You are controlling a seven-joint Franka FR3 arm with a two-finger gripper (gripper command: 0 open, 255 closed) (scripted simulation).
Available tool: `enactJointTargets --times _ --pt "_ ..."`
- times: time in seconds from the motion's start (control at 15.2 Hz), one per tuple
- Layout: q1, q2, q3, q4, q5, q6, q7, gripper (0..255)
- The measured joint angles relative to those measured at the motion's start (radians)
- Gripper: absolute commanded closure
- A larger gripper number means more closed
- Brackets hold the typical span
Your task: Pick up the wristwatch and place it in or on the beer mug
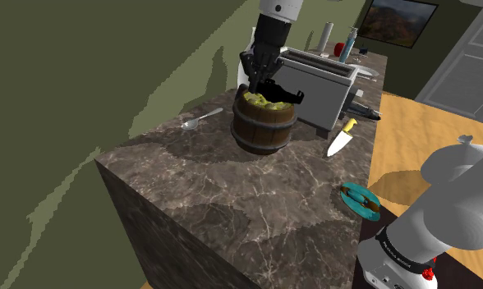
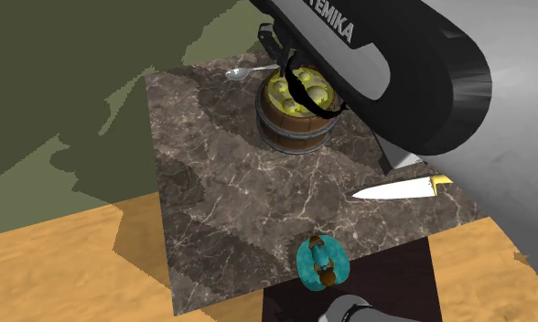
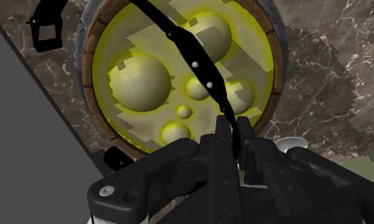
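The pick-up looks done. The hand [image 3: 232, 130] is clenched on 1 end of the black wristwatch [image 3: 192, 57], with its 2 fingers [image 3: 222, 135] pinching the strap between them. The wristwatch is off the dark marbled counter [image 1: 215, 189]. What is left, as I judge it, is the placing: lower a little, let go, and leave the wristwatch lying in or across the beer mug [image 1: 264, 131].

The beer mug is a wooden barrel with metal hoops and yellow, bubbled foam at its mouth, and it stands right under the hand. In the shoulder view the hand [image 1: 260, 80] hangs just above the rim at the mouth's 11 o'clock. The wristwatch [image 1: 282, 93] trails from it toward 2 o'clock and reaches past the rim on the side of the toaster [image 1: 322, 78]. In the second exterior view the strap [image 2: 301, 87] crosses the foam from about 11 o'clock to 4 o'clock. In the wrist view it runs away from the fingertips over the foam. I cannot tell whether it touches the foam.
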Motion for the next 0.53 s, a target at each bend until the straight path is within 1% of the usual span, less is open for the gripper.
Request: enactJointTargets --times 0.2,0.26,0.53 --pt "0.000 0.000 0.000 0.000 0.000 0.001 0.000 255" --pt "0.000 0.000 0.000 0.000 0.000 0.001 0.000 0" --pt "0.000 0.001 0.000 -0.001 0.000 0.001 0.000 0"
